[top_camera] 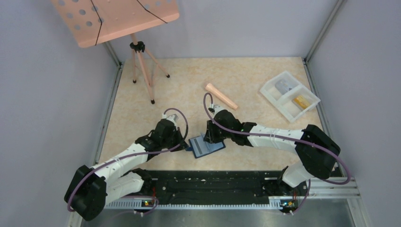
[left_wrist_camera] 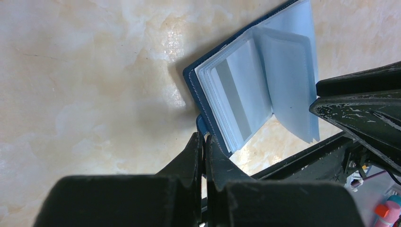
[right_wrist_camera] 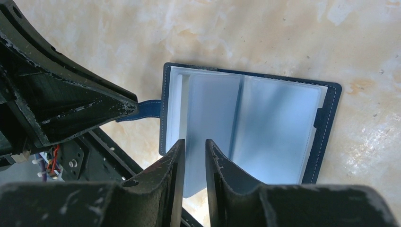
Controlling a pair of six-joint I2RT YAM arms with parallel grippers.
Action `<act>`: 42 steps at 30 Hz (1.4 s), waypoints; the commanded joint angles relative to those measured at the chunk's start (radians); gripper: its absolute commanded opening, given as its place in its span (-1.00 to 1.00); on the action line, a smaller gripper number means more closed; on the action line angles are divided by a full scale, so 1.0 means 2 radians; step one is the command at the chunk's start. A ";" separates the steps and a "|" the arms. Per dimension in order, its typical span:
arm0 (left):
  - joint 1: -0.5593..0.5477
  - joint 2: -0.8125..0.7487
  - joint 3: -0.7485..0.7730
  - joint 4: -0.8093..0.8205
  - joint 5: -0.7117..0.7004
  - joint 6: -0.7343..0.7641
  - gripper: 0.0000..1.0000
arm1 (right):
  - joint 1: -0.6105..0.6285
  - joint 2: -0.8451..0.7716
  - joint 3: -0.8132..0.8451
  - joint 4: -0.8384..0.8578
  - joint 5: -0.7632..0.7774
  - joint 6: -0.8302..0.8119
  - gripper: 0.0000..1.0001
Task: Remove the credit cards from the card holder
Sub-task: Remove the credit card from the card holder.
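The navy card holder (top_camera: 207, 146) lies open on the table between both grippers, its pale blue pockets (right_wrist_camera: 279, 123) facing up. My left gripper (left_wrist_camera: 204, 137) is shut on the holder's short closing tab (right_wrist_camera: 142, 109). My right gripper (right_wrist_camera: 195, 144) is open by a narrow gap, poised over a loose pale blue pocket leaf (left_wrist_camera: 288, 75) that stands lifted off the stack. A grey card (left_wrist_camera: 231, 101) shows inside one left-hand pocket. Two more cards, a grey one (top_camera: 283, 86) and a tan-gold one (top_camera: 301, 101), lie in the white tray.
The white two-compartment tray (top_camera: 279, 106) sits at the back right. A peach cylinder (top_camera: 221, 95) lies just beyond the right gripper. A tripod stand (top_camera: 139, 61) with a peach perforated board stands at the back left. Metal rails border the table.
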 commanded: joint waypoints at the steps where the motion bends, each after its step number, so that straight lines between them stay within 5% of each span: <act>1: 0.000 0.001 0.019 0.009 -0.004 0.004 -1.00 | -0.006 -0.014 -0.006 0.033 0.005 0.001 -0.54; 13: 0.000 0.006 0.035 0.005 -0.003 -0.001 -0.95 | -0.006 0.002 -0.015 0.045 0.001 0.003 -0.46; 22: 0.000 0.017 0.033 0.020 0.015 -0.005 -1.00 | 0.010 0.023 -0.002 0.049 0.010 0.012 0.20; 42: 0.001 -0.004 0.030 0.022 0.030 -0.013 -1.00 | 0.049 0.066 0.051 0.001 0.068 0.003 0.32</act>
